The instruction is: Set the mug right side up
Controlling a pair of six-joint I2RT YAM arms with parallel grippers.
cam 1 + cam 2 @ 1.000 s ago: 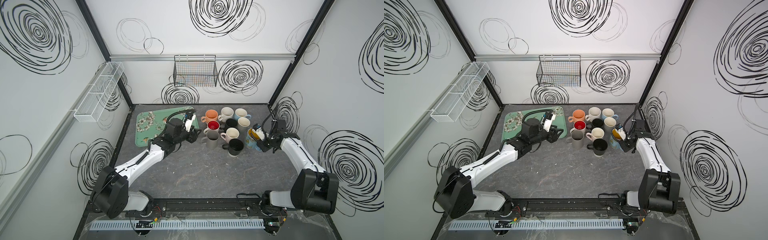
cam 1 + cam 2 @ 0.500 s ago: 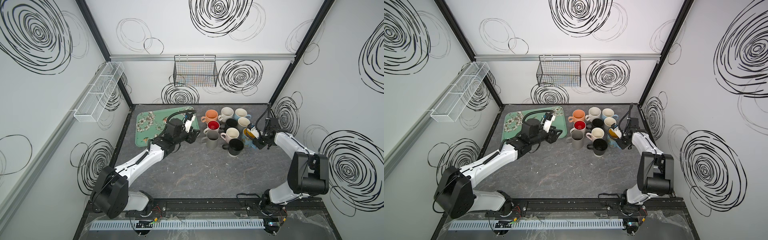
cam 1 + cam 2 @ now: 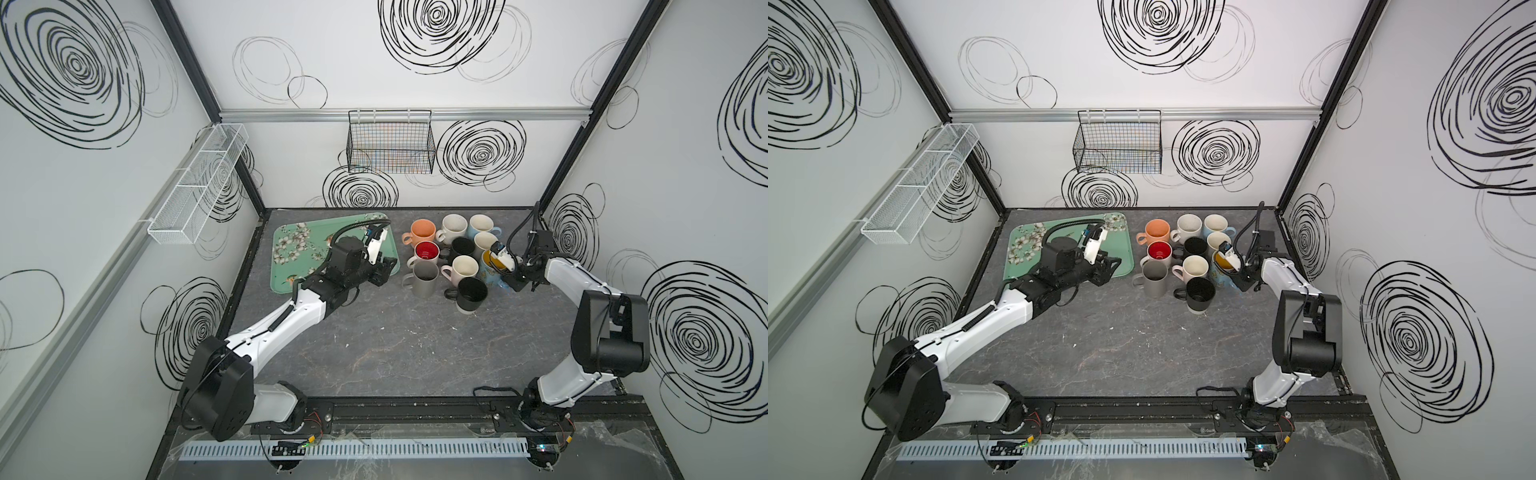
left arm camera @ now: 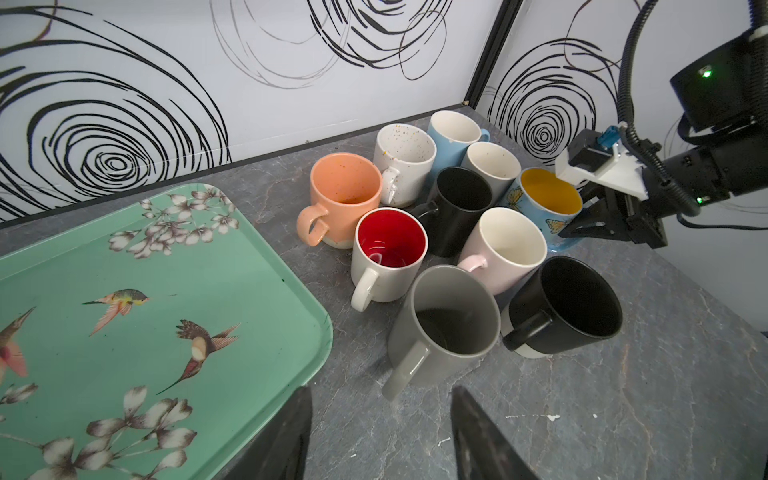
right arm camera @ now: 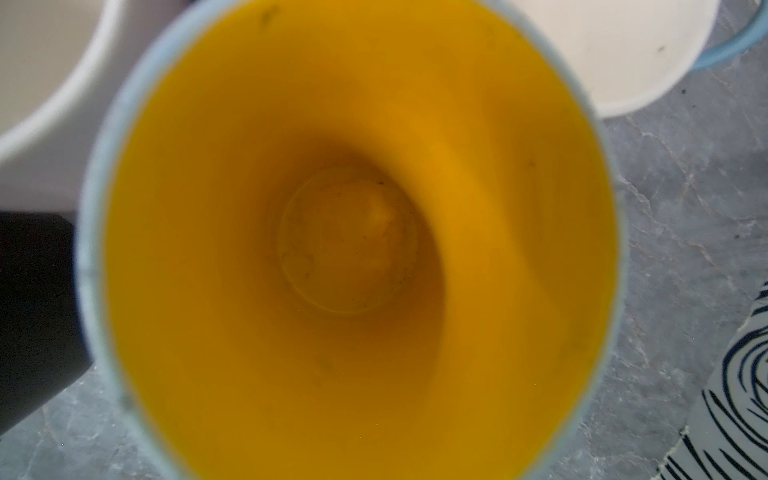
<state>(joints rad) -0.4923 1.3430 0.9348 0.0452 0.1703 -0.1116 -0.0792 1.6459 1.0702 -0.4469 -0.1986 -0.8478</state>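
The mug (image 3: 490, 266) (image 3: 1220, 270) is light blue with butterflies and a yellow inside. It stands upright, mouth up, at the right edge of the mug cluster (image 4: 548, 199). Its yellow inside fills the right wrist view (image 5: 353, 241), seen from straight above. My right gripper (image 3: 514, 277) (image 3: 1241, 279) (image 4: 582, 220) is at the mug's right side, with its black fingers spread in a narrow V against the wall. Whether they still press the mug is hidden. My left gripper (image 3: 386, 270) (image 4: 380, 395) is open and empty, well above the right edge of the green tray.
Several other upright mugs stand tight against the mug: cream, pale pink (image 3: 463, 268), black (image 3: 471, 293). A green floral tray (image 3: 299, 249) lies at the left, under my left wrist. The right wall is close behind my right arm.
My right arm has folded back with its elbow raised, and its gripper has carried the mug a little left against the cluster. The left arm has not moved.
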